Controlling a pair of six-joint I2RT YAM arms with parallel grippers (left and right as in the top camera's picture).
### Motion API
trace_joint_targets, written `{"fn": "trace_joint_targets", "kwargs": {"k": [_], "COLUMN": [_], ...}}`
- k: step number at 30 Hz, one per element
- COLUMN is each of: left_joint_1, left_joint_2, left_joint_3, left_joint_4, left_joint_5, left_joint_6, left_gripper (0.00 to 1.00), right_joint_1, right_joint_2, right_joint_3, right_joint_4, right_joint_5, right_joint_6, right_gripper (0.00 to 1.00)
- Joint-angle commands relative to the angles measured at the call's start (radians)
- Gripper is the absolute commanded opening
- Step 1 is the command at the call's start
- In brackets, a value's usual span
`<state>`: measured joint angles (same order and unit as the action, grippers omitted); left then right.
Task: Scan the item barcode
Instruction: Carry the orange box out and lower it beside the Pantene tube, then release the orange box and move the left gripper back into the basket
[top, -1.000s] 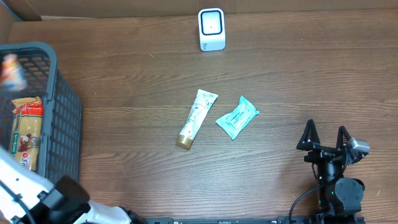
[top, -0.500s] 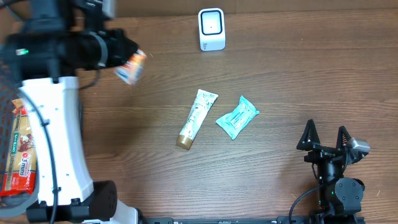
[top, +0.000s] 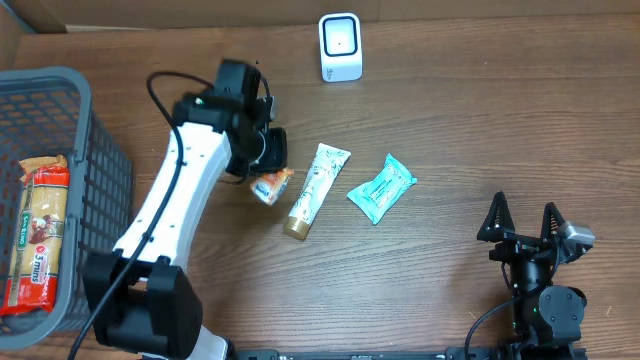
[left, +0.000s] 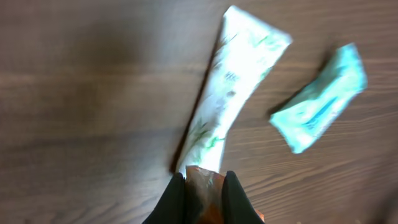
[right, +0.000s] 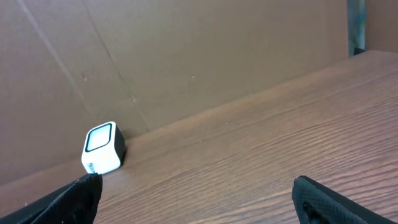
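Note:
My left gripper (top: 266, 178) is shut on a small orange-and-white snack packet (top: 273, 187), held just left of a white tube (top: 316, 190) that lies on the table. In the left wrist view the packet (left: 203, 186) sits pinched between the black fingers, with the tube (left: 233, 93) ahead of it. The white barcode scanner (top: 340, 47) stands at the far edge of the table and also shows in the right wrist view (right: 101, 148). My right gripper (top: 523, 222) rests at the near right, open, nothing between its fingers (right: 196, 183).
A teal wipes packet (top: 381, 187) lies right of the tube, seen too in the left wrist view (left: 320, 99). A grey basket (top: 100, 130) at the left edge holds a long snack pack (top: 40, 235). A cardboard wall (right: 186, 50) backs the table.
The left arm has swung from over the basket out to the table's middle and down, carrying the packet to beside the tube. The right arm has not moved.

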<state>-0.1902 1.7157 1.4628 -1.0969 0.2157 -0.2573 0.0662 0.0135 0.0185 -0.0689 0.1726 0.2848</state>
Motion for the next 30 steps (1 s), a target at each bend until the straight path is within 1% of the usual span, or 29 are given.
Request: {"fn": "trace_joint_targets", "kwargs": {"k": [1,3,4,5,6,7,8,9,15,17,19,21,23,26,27,30], "left_joint_1": [-0.004,-0.004,-0.004,-0.004,-0.004,-0.004,-0.004,-0.004,-0.004,-0.003,0.0,0.006,0.014,0.027,0.035,0.074], "left_joint_2": [-0.016,-0.016,-0.016,-0.016,-0.016,-0.016,-0.016,-0.016,-0.017,-0.024,-0.037,-0.053,-0.073,-0.09,-0.094,-0.097], "left_joint_3": [-0.148,-0.223,-0.261,-0.277,-0.295,-0.305,-0.317,-0.325,-0.307,-0.262,-0.179,-0.072,0.092,0.345,0.475,0.674], "left_joint_4": [0.106,0.165,0.202,0.217,0.238,0.251,0.269,0.283,0.293,0.267,0.213,0.147,0.053,-0.068,-0.138,-0.239], "left_joint_5": [-0.066,-0.097,-0.1,-0.1,-0.1,-0.1,-0.1,-0.1,-0.099,-0.094,-0.093,-0.095,-0.105,-0.109,-0.109,-0.116], "left_joint_6": [-0.036,-0.035,-0.035,-0.035,-0.035,-0.035,-0.035,-0.035,-0.037,-0.05,-0.055,-0.054,-0.048,0.029,0.047,0.105], "left_gripper": [0.04,0.04,0.07,0.14,0.31,0.52,0.97,1.0,1.0,1.0,1.0,1.0,1.0,1.0,1.0,1.0], "right_joint_1": [0.001,0.001,0.001,0.001,0.001,0.001,0.001,0.001,0.001,0.001,0.001,0.001,0.001,0.001,0.001,0.001], "right_joint_2": [-0.01,-0.01,-0.01,-0.01,-0.01,-0.01,-0.01,-0.01,-0.01,-0.01,-0.01,-0.01,-0.01,-0.01,-0.01,-0.01], "right_joint_3": [-0.011,-0.011,-0.011,-0.011,-0.011,-0.011,-0.011,-0.011,-0.011,-0.011,-0.011,-0.011,-0.011,-0.011,-0.011,-0.011], "right_joint_4": [0.006,0.007,0.007,0.006,0.007,0.007,0.006,0.006,0.007,0.006,0.006,0.007,0.007,0.007,0.007,0.006], "right_joint_5": [0.01,0.01,0.01,0.01,0.01,0.01,0.01,0.01,0.01,0.01,0.01,0.01,0.01,0.01,0.01,0.01], "right_joint_6": [0.002,0.002,0.002,0.002,0.002,0.002,0.002,0.002,0.002,0.002,0.002,0.002,0.002,0.002,0.002,0.002], "right_gripper": [1.0,1.0,1.0,1.0,1.0,1.0,1.0,1.0,1.0,1.0,1.0,1.0,1.0,1.0,1.0,1.0]}}
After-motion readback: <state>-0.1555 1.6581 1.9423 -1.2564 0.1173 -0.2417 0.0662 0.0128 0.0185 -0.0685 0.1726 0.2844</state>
